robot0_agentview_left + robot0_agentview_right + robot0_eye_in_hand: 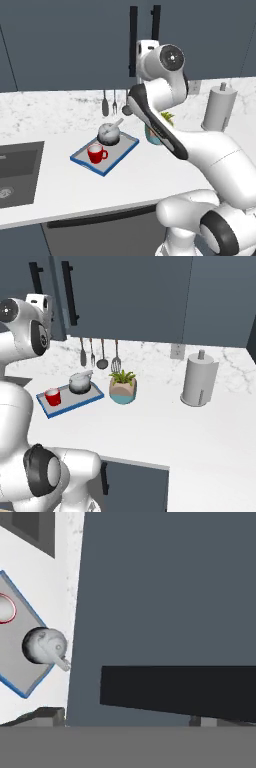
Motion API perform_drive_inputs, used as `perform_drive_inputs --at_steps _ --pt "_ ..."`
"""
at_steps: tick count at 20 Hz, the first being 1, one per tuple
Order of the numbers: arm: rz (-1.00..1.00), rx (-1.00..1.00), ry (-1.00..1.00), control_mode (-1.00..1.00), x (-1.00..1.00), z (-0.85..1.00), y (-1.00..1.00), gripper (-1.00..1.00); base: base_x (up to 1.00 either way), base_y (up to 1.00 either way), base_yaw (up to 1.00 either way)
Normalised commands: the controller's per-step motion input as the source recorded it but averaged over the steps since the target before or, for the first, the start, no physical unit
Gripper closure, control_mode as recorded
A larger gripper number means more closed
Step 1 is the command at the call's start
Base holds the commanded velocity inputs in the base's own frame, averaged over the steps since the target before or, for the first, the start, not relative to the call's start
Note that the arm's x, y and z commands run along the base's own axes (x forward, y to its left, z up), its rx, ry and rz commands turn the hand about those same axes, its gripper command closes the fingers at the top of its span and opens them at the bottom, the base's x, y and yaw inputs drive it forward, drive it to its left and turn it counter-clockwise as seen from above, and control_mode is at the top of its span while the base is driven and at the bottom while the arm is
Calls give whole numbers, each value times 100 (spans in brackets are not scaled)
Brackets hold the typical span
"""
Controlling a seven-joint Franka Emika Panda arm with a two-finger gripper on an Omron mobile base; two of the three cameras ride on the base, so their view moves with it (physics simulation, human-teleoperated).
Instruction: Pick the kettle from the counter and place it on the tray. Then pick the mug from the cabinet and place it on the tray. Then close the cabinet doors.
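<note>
Kettle (109, 133) and red mug (96, 153) upright on tray (80, 159); left cabinet door slightly ajar.

No legible text, labels, brands, numbers or signs on anything here

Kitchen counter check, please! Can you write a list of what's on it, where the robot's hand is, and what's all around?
Surface: white marble-look counter with dark inset sink.
Job's things: squat silver kettle and red mug on the blue-rimmed grey tray; dark slate-blue cabinet doors, left one slightly ajar.
Clutter: teal-and-tan plant pot, tall grey cylinder, hanging utensils.
Grippers: raised at a black door handle; fingers unclear.
Cables: nothing seen.
Surroundings: wall outlet.
</note>
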Motion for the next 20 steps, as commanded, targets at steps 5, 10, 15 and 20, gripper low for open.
perform_drive_inputs --at_steps 5,10,15,20 --pt "8 2 5 -100 99 -26 12 -100 0 0 0" --pt "6 0 0 -100 85 -33 16 -100 0 0 0" --pt "2 -1 0 -100 69 -40 12 -100 0 0 0" --pt "0 -5 0 -100 50 -41 14 -100 0 0 0"
